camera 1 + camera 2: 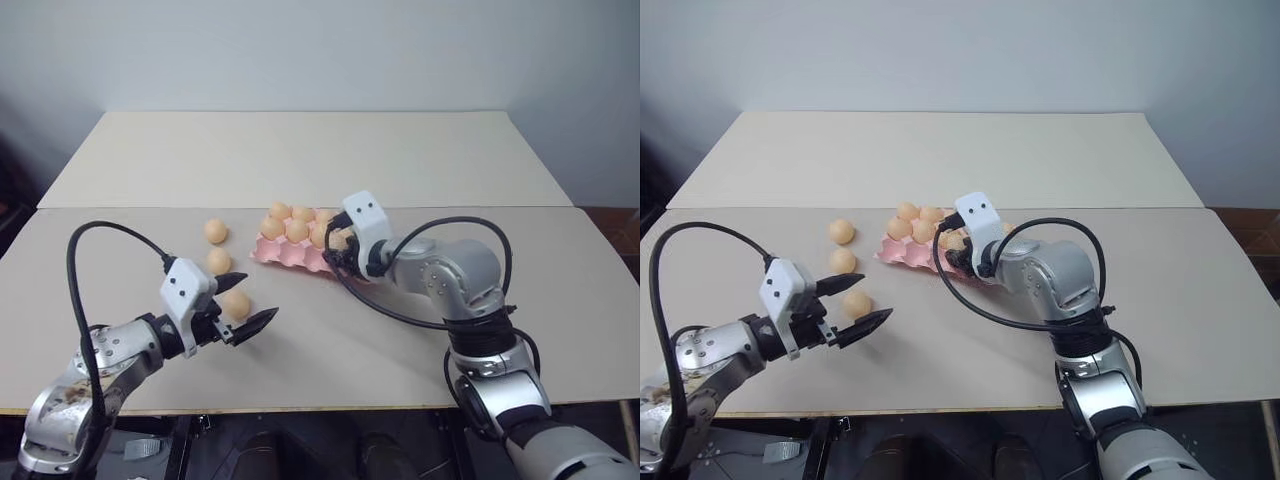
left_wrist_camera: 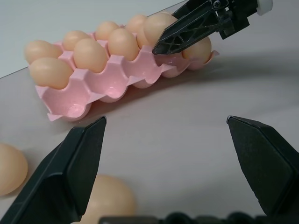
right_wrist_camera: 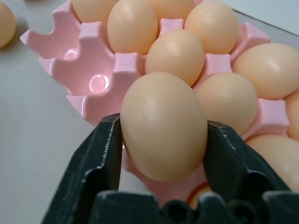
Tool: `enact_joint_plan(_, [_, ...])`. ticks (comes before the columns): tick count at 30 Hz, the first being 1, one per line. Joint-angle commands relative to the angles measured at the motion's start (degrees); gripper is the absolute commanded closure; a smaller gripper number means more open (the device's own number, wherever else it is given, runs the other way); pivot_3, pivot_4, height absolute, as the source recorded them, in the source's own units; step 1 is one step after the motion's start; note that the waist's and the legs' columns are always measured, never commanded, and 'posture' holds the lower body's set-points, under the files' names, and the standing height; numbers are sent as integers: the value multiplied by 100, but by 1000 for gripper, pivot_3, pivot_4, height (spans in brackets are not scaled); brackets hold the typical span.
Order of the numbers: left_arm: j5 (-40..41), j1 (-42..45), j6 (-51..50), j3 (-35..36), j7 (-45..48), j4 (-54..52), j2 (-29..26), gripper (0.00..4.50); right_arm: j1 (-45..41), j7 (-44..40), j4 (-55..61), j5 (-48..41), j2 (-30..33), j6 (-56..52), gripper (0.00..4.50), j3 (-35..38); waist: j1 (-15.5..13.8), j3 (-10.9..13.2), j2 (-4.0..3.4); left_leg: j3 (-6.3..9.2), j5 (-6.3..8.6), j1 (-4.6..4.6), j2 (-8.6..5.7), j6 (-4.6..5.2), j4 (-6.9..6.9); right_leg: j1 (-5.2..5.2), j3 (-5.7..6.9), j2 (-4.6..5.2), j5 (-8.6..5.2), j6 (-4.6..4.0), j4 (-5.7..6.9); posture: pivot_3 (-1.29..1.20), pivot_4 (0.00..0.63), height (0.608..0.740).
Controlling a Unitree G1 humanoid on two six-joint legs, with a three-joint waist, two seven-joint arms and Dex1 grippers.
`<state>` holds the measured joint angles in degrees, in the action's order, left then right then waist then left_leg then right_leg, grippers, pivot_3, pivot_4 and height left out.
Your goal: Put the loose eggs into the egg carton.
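The pink egg carton [image 1: 290, 254] lies at mid-table with several tan eggs in its cups; its near-left cups [image 3: 93, 81] are bare. My right gripper [image 1: 338, 241] hangs over the carton's right end, shut on an egg [image 3: 163, 126] that sits low over a cup. The fingers [image 3: 100, 158] press both of that egg's sides. Three loose eggs lie on the table left of the carton: one [image 1: 216, 231] farthest, one [image 1: 219, 260] in the middle, one [image 1: 237, 303] nearest. My left gripper [image 1: 256, 298] stands open at the nearest egg, pointing toward the carton.
The table [image 1: 400, 360] is two pale boards with a seam [image 1: 120, 207] running across behind the carton. Black cables [image 1: 100, 235] loop up from both wrists. The front edge [image 1: 330, 408] lies close below both arms.
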<state>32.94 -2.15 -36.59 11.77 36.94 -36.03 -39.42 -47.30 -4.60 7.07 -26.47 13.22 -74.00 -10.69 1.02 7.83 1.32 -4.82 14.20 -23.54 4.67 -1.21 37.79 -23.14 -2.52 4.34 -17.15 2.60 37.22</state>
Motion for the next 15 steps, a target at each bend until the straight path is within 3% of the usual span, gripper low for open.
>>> enact_joint_plan(1, [105,-8,12,178,-36,-249,-48,0,-79,-141,40,222,2,268,404,-3,-2,0,0,0,0,0,0,0,0,0,0,0,0,0,0,0,150,740])
enact_joint_plan(2, [123,-12,-3,199,-40,-264,-55,0,-56,-177,46,274,25,281,67,-5,-2,0,0,-1,0,0,0,0,0,1,0,0,0,0,0,0,150,740])
enact_joint_plan(3, [138,-8,-13,218,-40,-268,-66,0,-46,-218,56,308,41,280,26,10,-2,0,0,-1,0,0,0,0,0,1,0,1,0,0,1,0,150,740])
enact_joint_plan(9, [236,31,-35,417,18,-171,-218,0,-122,-461,354,351,143,114,26,163,2,0,0,-1,0,1,0,0,0,0,0,-1,0,0,1,0,150,740])
enact_joint_plan(15, [731,24,-275,1412,464,278,-715,0,-586,-1185,1362,-342,721,-547,26,955,-8,1,-1,0,0,-1,1,0,-1,-4,2,-1,0,0,0,0,150,740])
